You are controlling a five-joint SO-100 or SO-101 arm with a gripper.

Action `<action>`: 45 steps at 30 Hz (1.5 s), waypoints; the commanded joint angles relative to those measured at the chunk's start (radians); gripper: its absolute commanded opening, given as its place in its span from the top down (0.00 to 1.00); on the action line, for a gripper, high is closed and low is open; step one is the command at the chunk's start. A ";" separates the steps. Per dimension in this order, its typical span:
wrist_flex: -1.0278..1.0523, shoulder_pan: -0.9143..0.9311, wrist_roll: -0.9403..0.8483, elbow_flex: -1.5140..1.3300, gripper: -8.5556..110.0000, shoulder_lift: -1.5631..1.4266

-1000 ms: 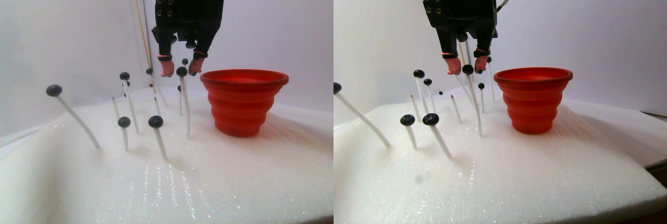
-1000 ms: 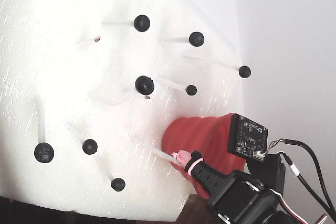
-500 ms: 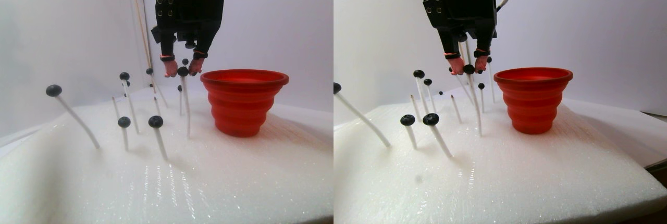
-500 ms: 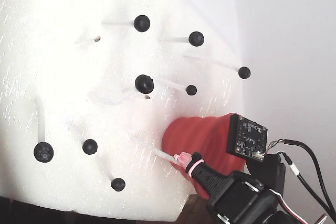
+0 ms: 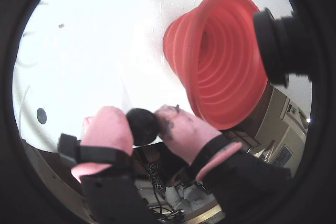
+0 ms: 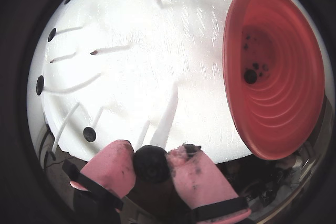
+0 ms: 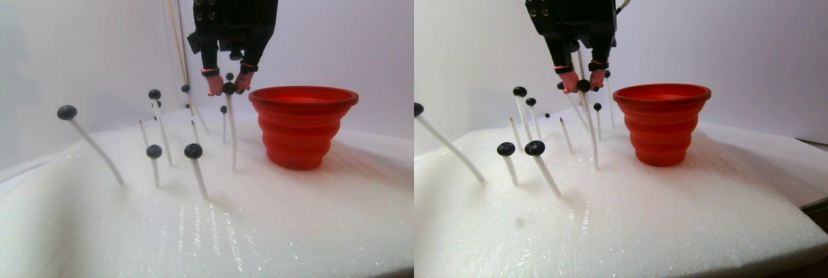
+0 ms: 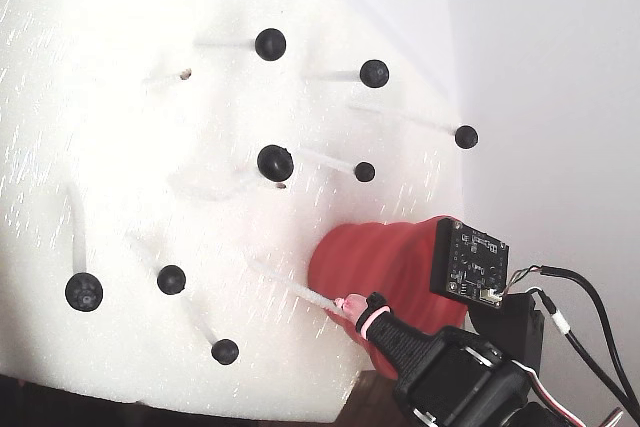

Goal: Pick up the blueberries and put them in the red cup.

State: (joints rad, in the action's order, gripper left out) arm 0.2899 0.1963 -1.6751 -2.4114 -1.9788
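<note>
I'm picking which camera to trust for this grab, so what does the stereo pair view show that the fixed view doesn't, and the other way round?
Only the stereo pair shows the gripper with both pink pads closed on a blueberry atop its stick.

Only the fixed view looks down on the foam sheet, laying out how the other stick-mounted berries are spread.

Both show the red cup beside the gripper.

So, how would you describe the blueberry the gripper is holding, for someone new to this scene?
Find the red cup on the white foam. Beside its rim, in the stereo pair view, hangs the black gripper. The blueberry sits between its pink fingertips; no other berry is touched.
</note>
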 commanded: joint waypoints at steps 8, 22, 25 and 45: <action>0.057 0.002 -0.009 0.026 0.84 -0.123; 0.160 0.032 -0.037 0.044 0.84 -0.239; 0.187 0.044 -0.049 0.052 0.84 -0.264; 0.275 0.152 -0.120 0.110 0.84 -0.353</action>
State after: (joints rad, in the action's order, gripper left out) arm 0.5614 0.3298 -1.7871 -2.4114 -2.2335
